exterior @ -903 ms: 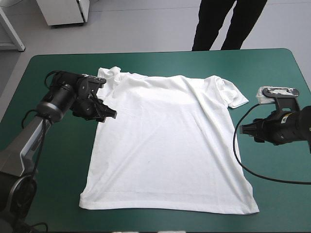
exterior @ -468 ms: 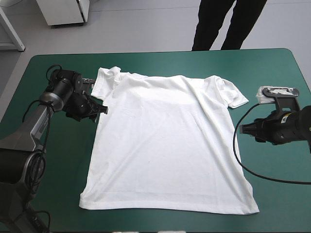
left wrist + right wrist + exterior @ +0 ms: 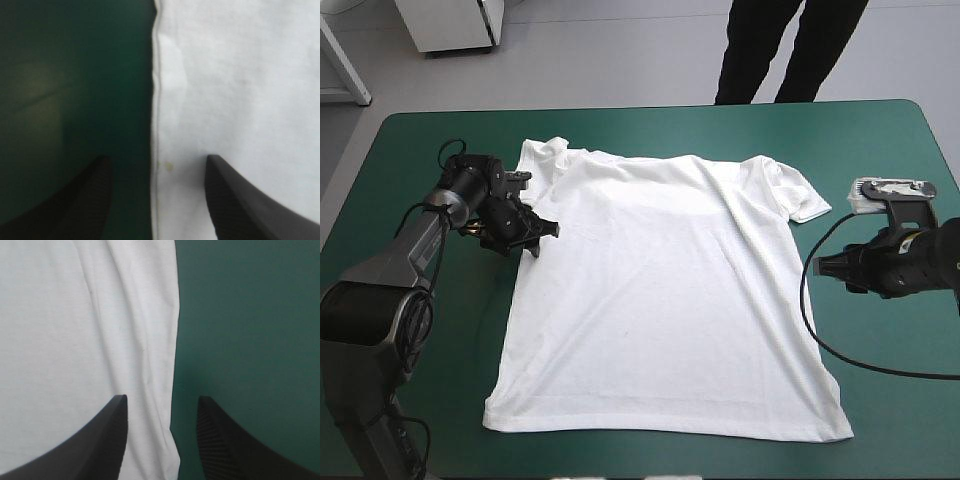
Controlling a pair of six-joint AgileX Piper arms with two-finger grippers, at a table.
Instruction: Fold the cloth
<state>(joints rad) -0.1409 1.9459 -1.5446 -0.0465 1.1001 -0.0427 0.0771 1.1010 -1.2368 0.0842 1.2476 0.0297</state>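
Two partly open pairs of black fingers: left gripper and right gripper each frame a side hem of the flat-spread white short-sleeved T-shirt; only the left wrist view shows a yellowish speck between its fingers.

T-shirt flat on teal-green cover

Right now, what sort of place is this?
Probably a robot cloth-folding test bench: a teal-green covered table, a white short-sleeved T-shirt spread flat, and the black-fingered left gripper and right gripper open at its sides.
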